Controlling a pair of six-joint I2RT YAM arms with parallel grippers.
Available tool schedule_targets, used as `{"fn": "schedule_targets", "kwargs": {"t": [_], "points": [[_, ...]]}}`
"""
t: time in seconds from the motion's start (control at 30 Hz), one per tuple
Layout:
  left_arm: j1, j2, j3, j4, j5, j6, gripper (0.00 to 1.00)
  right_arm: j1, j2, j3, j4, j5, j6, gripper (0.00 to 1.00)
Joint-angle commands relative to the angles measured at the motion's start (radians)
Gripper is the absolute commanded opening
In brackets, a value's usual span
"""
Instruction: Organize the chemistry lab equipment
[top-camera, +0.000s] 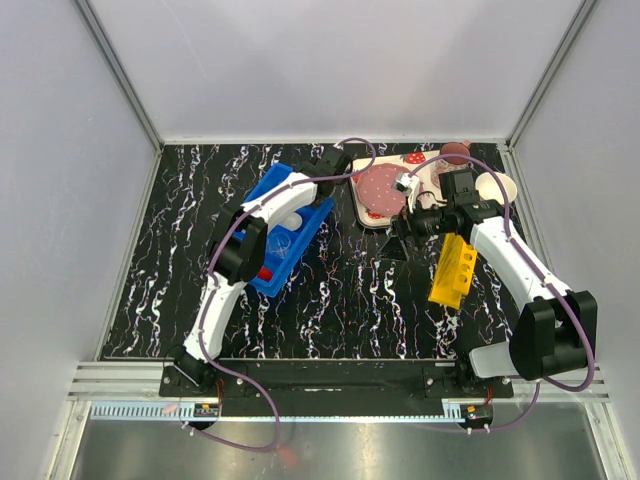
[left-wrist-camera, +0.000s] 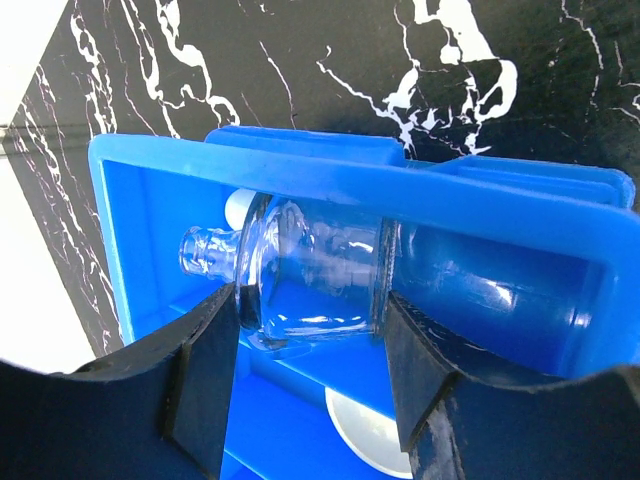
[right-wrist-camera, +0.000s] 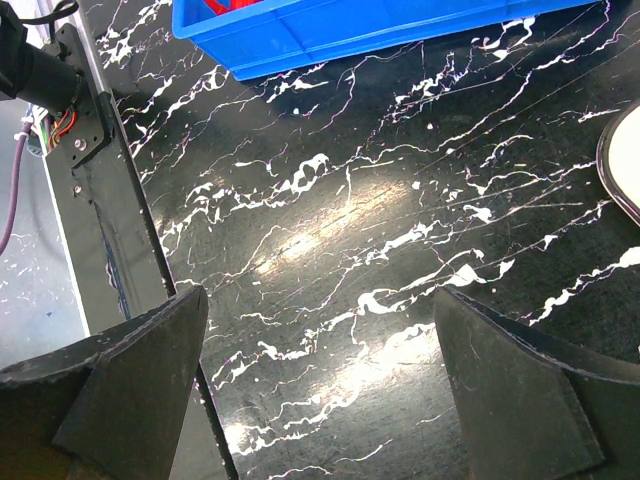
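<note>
The left jaws stand part-way closed on a small clear glass bottle (left-wrist-camera: 310, 285), pressing its shoulder and its base; the vessel lies sideways with its neck to the left; it hangs inside the blue bin (left-wrist-camera: 500, 210), above a tiny white round dish (left-wrist-camera: 365, 432); the right jaws gape fully, holding nothing, over the desk (right-wrist-camera: 350, 200); the yellow holed rack (top-camera: 452, 270) lies beside that arm. Smooth glass pinched end to end could slip; let go from here, it might strike the dish and chip.
</note>
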Motion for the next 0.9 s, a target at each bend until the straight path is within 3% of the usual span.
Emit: {"fn": "schedule_targets", "kwargs": {"t": [0.0, 0.47, 0.87], "points": [[-0.015, -0.007, 0.002, 0.032, 0.002, 0.011, 0.48, -0.009, -0.037, -0.001, 0.020, -0.036, -0.011, 1.00], [-0.015, -0.082, 0.010, -0.008, 0.094, -0.036, 0.74, -0.026, -0.046, 0.001, 0.020, -0.050, -0.006, 1.00], [-0.009, -0.160, 0.037, -0.042, 0.203, -0.104, 0.77, -0.036, -0.052, 0.001, 0.022, -0.058, -0.002, 1.00]]}}
